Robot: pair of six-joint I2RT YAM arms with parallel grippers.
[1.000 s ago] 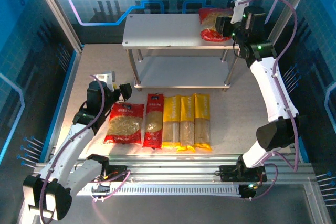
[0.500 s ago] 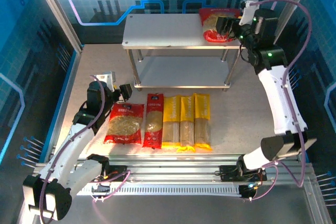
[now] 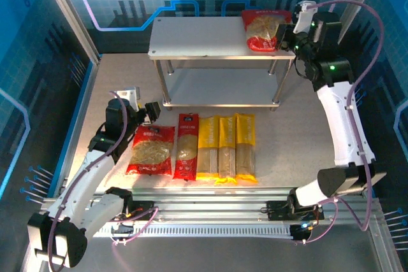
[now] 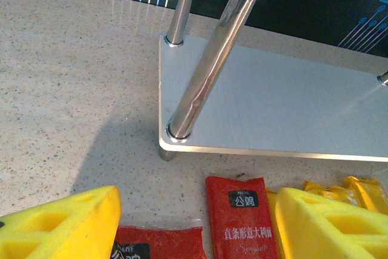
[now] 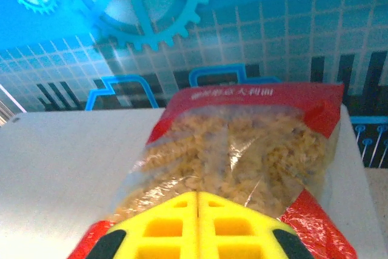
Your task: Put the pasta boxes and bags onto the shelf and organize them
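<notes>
Right gripper (image 3: 285, 35) closed pad to pad, seemingly on nothing (wrist view too tight to be sure), shelved red bag (image 3: 262, 30) flat just ahead of it at the right end of the shelf (image 3: 204, 36) top. Left gripper (image 3: 152, 110) hangs wide open; bench red bag (image 3: 152, 151) lies on the bench (image 3: 293, 138) just beneath and behind its tips, long axis running toward the shelf. Left arm (image 3: 89, 170) is nearer, so probably its pick next.

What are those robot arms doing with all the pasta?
They're putting pasta packs on the shelf. One wide red bag lies on the top board, with the right end effector shut beside it. The left end effector hangs open by the other red bag; five packs wait on the table.
</notes>
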